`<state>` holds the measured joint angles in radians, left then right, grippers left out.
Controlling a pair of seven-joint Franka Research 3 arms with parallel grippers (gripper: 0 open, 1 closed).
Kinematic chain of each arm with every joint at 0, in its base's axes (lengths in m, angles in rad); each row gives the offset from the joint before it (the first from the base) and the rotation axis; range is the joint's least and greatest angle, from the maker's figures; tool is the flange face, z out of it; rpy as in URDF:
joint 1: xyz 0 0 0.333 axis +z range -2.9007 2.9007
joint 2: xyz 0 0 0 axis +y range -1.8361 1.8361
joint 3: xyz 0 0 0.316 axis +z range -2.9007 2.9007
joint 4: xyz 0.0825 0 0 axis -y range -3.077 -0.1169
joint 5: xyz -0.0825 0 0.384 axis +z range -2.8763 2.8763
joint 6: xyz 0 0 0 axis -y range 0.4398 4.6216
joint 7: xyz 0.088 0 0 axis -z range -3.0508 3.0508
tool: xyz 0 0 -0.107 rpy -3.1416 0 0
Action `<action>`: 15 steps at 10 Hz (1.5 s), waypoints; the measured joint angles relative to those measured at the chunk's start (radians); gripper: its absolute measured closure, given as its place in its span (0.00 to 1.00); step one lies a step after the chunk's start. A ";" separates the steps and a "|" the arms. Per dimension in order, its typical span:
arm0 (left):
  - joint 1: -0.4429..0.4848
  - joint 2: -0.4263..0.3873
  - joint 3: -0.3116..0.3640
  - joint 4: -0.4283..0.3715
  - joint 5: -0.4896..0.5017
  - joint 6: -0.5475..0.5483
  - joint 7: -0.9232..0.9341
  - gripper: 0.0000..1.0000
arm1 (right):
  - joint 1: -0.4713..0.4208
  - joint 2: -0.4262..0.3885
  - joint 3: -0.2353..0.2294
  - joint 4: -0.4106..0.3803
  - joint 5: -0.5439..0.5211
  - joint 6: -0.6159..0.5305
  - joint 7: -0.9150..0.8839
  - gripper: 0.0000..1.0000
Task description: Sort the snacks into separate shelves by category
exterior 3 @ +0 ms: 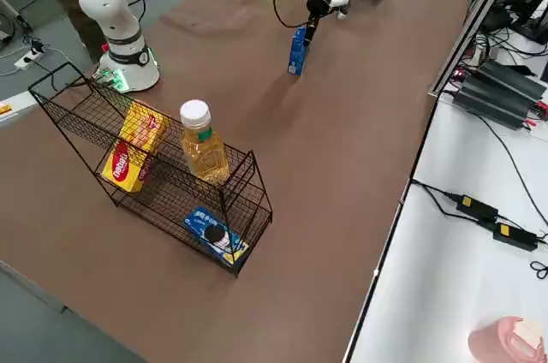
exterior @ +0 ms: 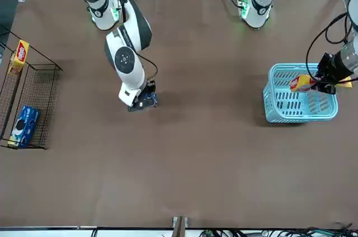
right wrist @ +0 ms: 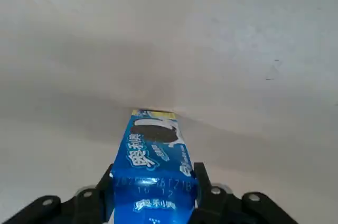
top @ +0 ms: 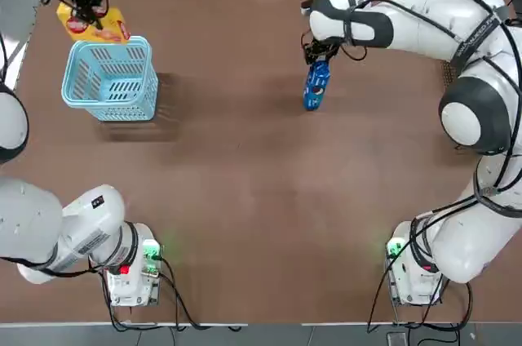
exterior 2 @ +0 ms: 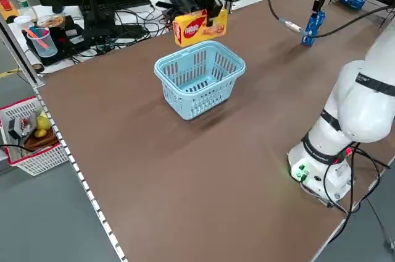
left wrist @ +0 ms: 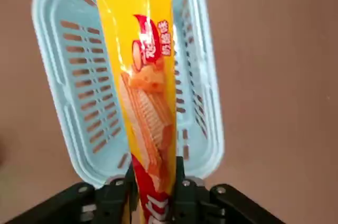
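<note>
My left gripper (top: 86, 10) is shut on a yellow-orange box (top: 95, 26) with a red logo, held just above the far rim of the light blue basket (top: 112, 78). In the left wrist view the box (left wrist: 148, 92) stands between the fingers, over the basket (left wrist: 68, 76). My right gripper (top: 320, 54) is at the far middle of the table. Its fingers press both sides of an upright blue packet (right wrist: 153, 166), whose lower end is at the tabletop (exterior 3: 297, 50). The wire shelves (exterior 3: 261, 183) hold another yellow box (exterior 3: 133, 153) and a blue packet (exterior 3: 214, 235).
A bottle of yellow liquid (exterior 3: 203, 145) stands on the rack's upper tier. In the front view the rack (exterior: 39, 97) sits at the table's edge on the robot's right. Cables and power bricks lie beyond the far edge.
</note>
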<state>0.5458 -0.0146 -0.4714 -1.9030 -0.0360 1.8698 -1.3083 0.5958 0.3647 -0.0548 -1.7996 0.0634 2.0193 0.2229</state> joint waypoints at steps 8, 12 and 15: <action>-0.227 0.215 -0.212 0.209 0.049 0.000 -0.283 0.73 | -0.047 -0.026 -0.073 0.083 -0.240 -0.298 -0.389 0.43; -0.465 0.466 -0.208 0.390 0.177 0.017 -0.590 0.73 | -0.118 -0.032 -0.084 0.115 -0.432 -0.410 -0.673 0.43; -0.638 0.606 -0.187 0.462 0.209 0.156 -0.748 0.73 | -0.221 -0.042 -0.087 0.117 -0.550 -0.417 -0.868 0.43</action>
<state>-0.0926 0.5910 -0.6582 -1.4409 0.1735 2.0260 -2.0560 0.3749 0.3230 -0.1418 -1.6826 -0.4870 1.6027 -0.6447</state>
